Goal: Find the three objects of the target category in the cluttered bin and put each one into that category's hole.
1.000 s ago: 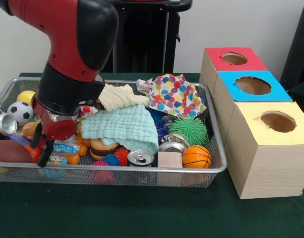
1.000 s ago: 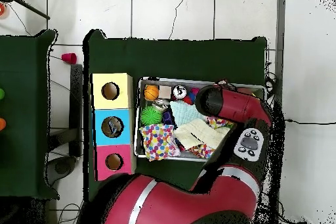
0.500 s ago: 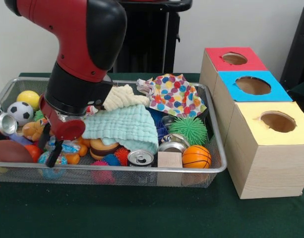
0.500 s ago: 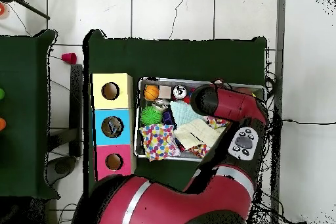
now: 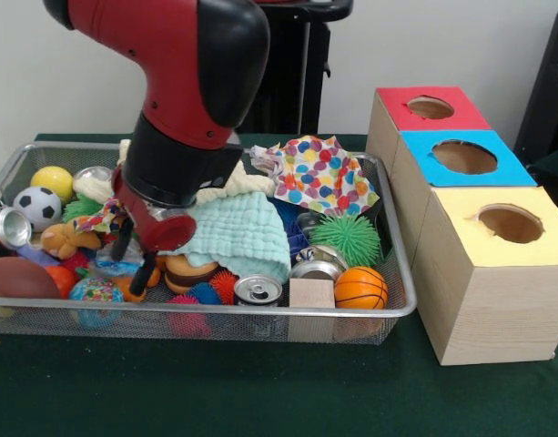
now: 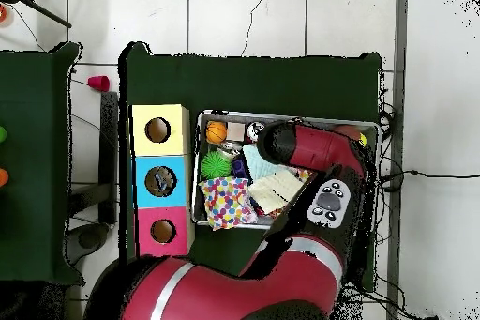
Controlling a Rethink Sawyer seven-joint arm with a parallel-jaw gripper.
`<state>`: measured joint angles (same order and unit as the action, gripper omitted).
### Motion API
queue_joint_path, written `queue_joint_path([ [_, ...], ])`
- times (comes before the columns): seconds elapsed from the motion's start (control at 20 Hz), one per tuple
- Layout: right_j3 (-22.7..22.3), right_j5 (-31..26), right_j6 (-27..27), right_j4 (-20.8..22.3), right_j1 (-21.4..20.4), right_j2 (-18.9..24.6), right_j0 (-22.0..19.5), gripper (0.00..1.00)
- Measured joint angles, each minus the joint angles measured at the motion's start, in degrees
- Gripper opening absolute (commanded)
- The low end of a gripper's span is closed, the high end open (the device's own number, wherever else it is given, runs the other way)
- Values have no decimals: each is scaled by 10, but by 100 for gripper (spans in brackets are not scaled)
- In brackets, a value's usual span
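A wire bin (image 5: 399,305) holds mixed clutter: a mint cloth (image 5: 233,232), a polka-dot cloth (image 5: 324,173), a cream cloth (image 5: 247,182), a green spiky ball (image 5: 351,238), a small basketball (image 5: 361,288), a drink can (image 5: 258,290), a wooden block (image 5: 311,293), a soccer ball (image 5: 35,206) and a yellow ball (image 5: 53,181). My gripper (image 5: 133,259) hangs low over the bin's left-middle, just left of the mint cloth, above a blue packet and an orange toy. It is open, with nothing seen between its fingers. In the overhead view the arm (image 6: 309,147) hides the gripper.
Three wooden boxes with round top holes stand right of the bin: red (image 5: 431,107) at the back, blue (image 5: 463,157) in the middle, yellow (image 5: 509,223) nearest. A brown football (image 5: 19,276), a plush toy (image 5: 65,238) and a silver can (image 5: 13,226) crowd the bin's left end.
The arm has swung to the right along the bin, from its left end toward the mint cloth. The fingers have stayed apart and nothing was picked up.
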<state>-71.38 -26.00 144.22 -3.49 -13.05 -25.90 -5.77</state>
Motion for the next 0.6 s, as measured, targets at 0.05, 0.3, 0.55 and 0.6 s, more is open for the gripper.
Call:
queue_joint_path([
  [0.05,-7,-13,0,-2,0,0,7,100],
  [0.3,-16,-20,0,-6,0,0,18,100],
  [0.55,-11,-19,0,-9,10,-3,22,100],
  [0.6,-9,-19,0,-9,12,-4,23,100],
])
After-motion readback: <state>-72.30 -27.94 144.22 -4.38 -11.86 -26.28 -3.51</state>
